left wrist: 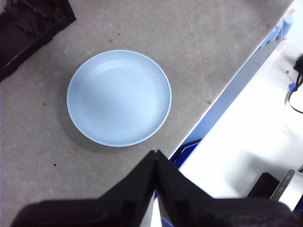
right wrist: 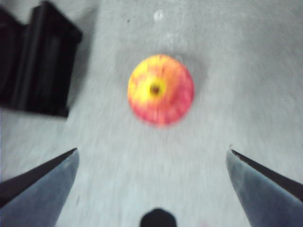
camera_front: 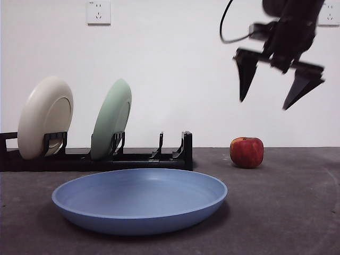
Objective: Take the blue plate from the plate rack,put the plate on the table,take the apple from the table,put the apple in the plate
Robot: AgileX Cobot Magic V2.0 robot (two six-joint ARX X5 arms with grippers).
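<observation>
A cream plate [camera_front: 44, 116] and a pale green plate [camera_front: 111, 118] are seen at left; a wall socket [camera_front: 99, 12] is mounted at upper left.

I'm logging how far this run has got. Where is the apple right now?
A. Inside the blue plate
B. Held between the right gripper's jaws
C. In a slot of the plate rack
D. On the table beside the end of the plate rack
D: the apple sits on the table past the plate rack end, with the open right gripper above it and the blue plate empty.
</observation>
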